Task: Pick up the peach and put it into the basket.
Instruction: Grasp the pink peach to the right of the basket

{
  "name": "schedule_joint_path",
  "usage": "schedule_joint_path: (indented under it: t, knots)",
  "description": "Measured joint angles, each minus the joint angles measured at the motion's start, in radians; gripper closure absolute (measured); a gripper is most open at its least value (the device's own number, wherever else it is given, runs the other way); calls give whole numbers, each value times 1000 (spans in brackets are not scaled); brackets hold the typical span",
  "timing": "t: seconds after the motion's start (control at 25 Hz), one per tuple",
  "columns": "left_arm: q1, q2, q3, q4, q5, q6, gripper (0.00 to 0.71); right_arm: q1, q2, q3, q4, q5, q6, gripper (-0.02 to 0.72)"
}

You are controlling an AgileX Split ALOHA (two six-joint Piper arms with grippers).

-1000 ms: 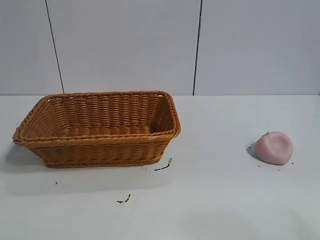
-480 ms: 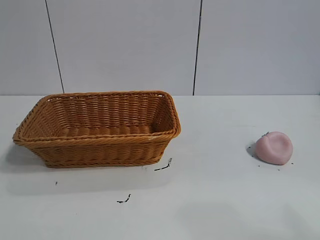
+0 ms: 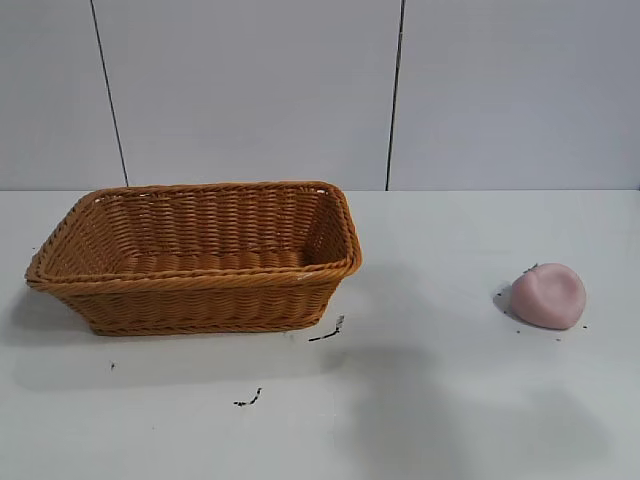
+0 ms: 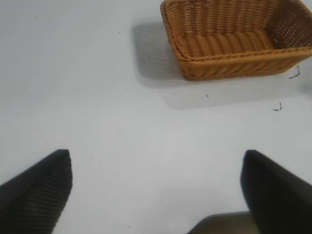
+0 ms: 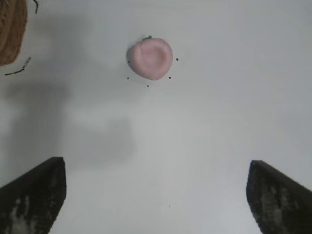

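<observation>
On the tabletop (image 3: pixel 450 400), peach (image 5: pixel 150 58) lies ahead of the right end effector (image 5: pixel 156 195), fingers wide apart, well clear.

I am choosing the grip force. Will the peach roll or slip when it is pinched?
The peach probably will not roll: it looks lumpy and sits flat on the table. Its matte skin should slip little. The dent on one side hints it may be soft.

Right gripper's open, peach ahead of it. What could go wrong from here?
1. The peach is small and rounded with a dent; the right gripper, open wide and apart from it, may nudge it aside or close off-centre.
2. The basket sits far across the table; a weak hold may drop during the carry.
</observation>
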State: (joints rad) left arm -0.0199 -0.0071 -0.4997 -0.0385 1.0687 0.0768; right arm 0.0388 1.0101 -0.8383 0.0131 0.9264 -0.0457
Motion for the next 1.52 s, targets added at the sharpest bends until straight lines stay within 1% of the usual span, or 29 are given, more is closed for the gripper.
schedule_joint_path:
  t: [0.2, 0.36, 0.48, 0.72, 0.88, 1.28, 1.44, 1.52]
  knots:
    - [0, 0, 0, 0, 0, 0, 18, 0, 347, -156, 0, -6, 0, 14]
    - [0, 0, 0, 0, 0, 0, 18, 0, 588, -319, 0, -17, 0, 14]
    - [0, 0, 0, 0, 0, 0, 18, 0, 734, -435, 0, -24, 0, 14]
    - [0, 0, 0, 0, 0, 0, 18, 0, 948, -579, 0, -38, 0, 14]
    - [0, 0, 0, 0, 0, 0, 18, 0, 1042, -628, 5, -54, 0, 14]
    - [0, 0, 0, 0, 0, 0, 18, 0, 1135, -630, 8, -59, 0, 14]
    - [0, 0, 0, 0, 0, 0, 18, 0, 1145, -630, 28, -83, -1, 14]
    - [0, 0, 0, 0, 0, 0, 18, 0, 1145, -630, 45, -88, -13, 14]
